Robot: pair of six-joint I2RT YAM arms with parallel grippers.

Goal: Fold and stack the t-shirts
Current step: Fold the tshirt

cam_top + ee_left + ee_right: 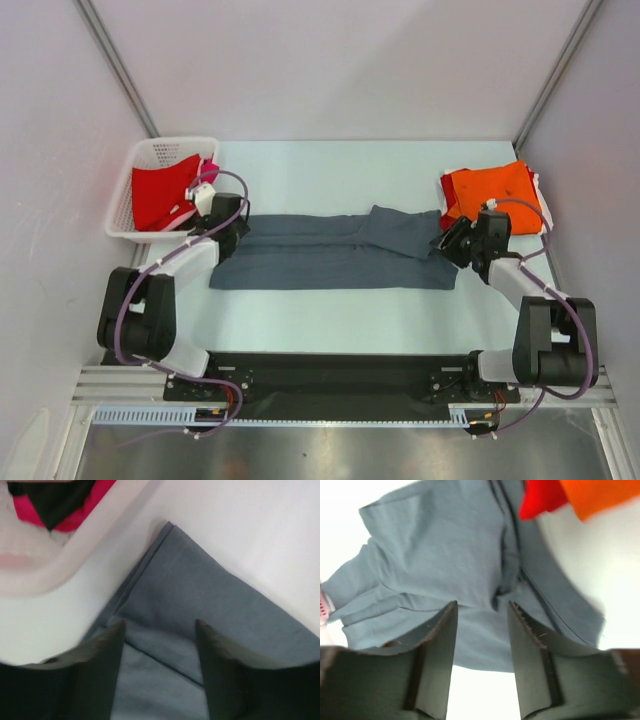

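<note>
1. Dark slate-grey cloth t-shirt (330, 262) lies flat across the middle of the pale table (340, 165). It is folded into a long band running left to right, with a sleeve flap turned over near its right end.
2. Left gripper (159, 650) is at the band's left end, just beside the white plastic lattice basket (120, 195). The jaws stand apart. Grey cloth and one of its fold edges show in the gap between the dark fingers (112, 650). I cannot tell whether the tips touch the cloth.
3. Right gripper (481, 630) is at the band's right end, near the stack in the far right corner. The jaws are spread, and wrinkled grey cloth shows between them and beyond. Nothing is pinched. Contact with the cloth cannot be told.
4. Bright orange folded t-shirt (495, 190) sits on top of the far-right stack. A red cloth edge (542, 502) pokes out from under it on the side toward the grey shirt. From the wrist view, this red edge overlaps the grey hem.
5. The basket stands at the far left corner. A crumpled red t-shirt (160, 195) fills it, with a scrap of pink cloth (209, 166) at its right side, behind the left wrist.
6. The grey shirt is apart from the basket and reaches the foot of the orange stack.
</note>
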